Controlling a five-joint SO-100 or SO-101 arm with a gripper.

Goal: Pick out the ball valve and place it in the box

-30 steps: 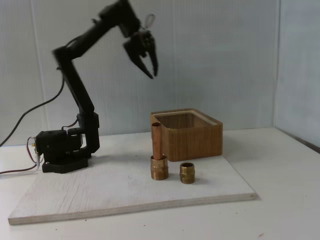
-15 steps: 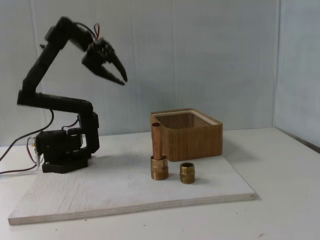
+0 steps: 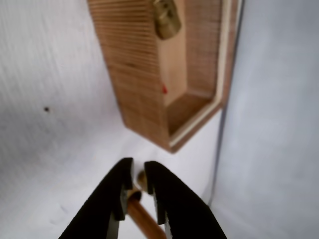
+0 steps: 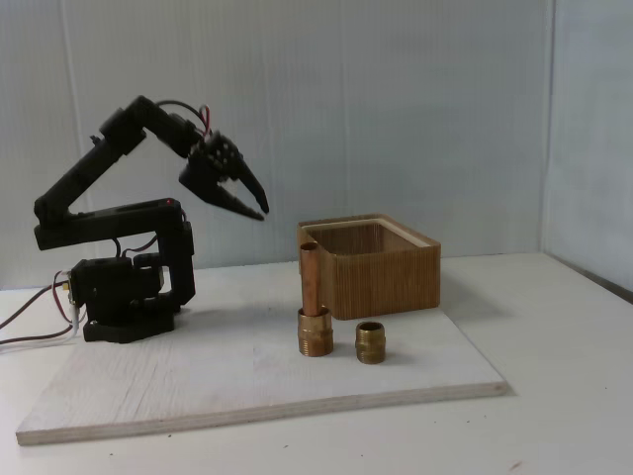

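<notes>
In the wrist view the gripper [image 3: 138, 172] points down at the white board, its fingers almost together with nothing between them. Beyond them lies the box [image 3: 134, 84]; inside it rests the ball valve [image 3: 167, 20], brass body at the far end and a speck of red lower down.

In the fixed view the gripper [image 4: 255, 210] hangs empty, left of the box [image 4: 381, 267] and well apart from it. Near the box stand the copper pipe fitting [image 4: 314, 307] and the threaded nipple [image 4: 370, 342].

The placing looks done; the arm only needs to settle.

Hand [image 4: 259, 210] up, empty, left of box [image 4: 381, 265]
</notes>
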